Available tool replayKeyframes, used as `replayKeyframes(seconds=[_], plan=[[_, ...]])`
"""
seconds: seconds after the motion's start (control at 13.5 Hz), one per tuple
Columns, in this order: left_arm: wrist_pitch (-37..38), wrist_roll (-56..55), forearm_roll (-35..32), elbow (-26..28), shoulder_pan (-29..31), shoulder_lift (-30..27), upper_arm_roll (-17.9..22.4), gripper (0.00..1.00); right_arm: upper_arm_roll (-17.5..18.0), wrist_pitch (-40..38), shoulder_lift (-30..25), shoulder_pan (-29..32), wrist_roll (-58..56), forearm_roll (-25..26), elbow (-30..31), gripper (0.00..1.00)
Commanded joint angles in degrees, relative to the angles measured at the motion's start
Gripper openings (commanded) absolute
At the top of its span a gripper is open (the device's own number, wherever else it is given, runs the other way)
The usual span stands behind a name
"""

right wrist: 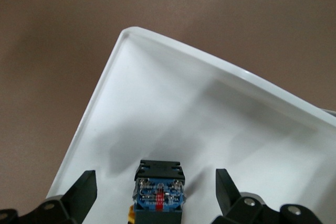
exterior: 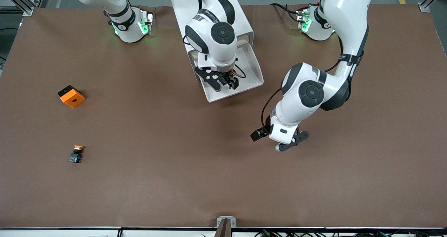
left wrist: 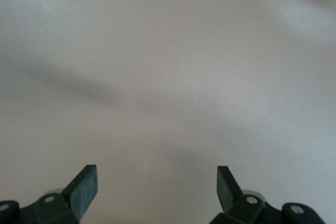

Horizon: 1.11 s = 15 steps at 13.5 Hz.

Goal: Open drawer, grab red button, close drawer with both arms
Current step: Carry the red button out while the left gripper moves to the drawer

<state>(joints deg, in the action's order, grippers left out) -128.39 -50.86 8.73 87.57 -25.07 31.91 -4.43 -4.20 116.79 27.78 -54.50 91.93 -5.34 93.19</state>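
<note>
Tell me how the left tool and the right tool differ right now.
The left tool hangs over bare brown table; the right tool is over the pulled-out drawer. Nothing lies between the left tool's fingers; a button sits in the drawer between the right tool's fingers, ungripped. Both are open.

— Any legible markings on site?
— One candidate only: a small line of dark lettering on a grey band of the right arm (exterior: 209, 15), above the open drawer (exterior: 244, 80). It is too small to read.
— Anything on the cabinet (exterior: 181, 3), or on the table (exterior: 223, 181)?
— No text, number or sign can be made out on either.
— The wrist views?
— No lettering readable there. The blue body of the button (right wrist: 158, 192) in the drawer shows small marks, none legible.
</note>
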Motion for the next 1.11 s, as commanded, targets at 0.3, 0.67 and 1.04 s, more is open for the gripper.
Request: replayKeyframes(seconds=[0.3, 0.67, 1.04], plan=[[-0.2, -1.09, -3.99, 3.48, 0.19, -3.26, 0.12, 1.0, -0.54, -0.33, 0.87, -1.39, 0.96, 0.07, -1.35, 0.0], [1.2, -1.09, -3.99, 4.27, 0.46, -3.87, 0.3, 1.0, -0.63, -1.04, 0.61, -0.08, 0.35, -0.11, -3.62, 0.0], [3.76, -1.09, -4.25, 4.18, 0.19, -3.96, 0.47, 1.0, -0.63, -16.65, -0.35, 10.27, -15.59, -3.27, -16.44, 0.0]])
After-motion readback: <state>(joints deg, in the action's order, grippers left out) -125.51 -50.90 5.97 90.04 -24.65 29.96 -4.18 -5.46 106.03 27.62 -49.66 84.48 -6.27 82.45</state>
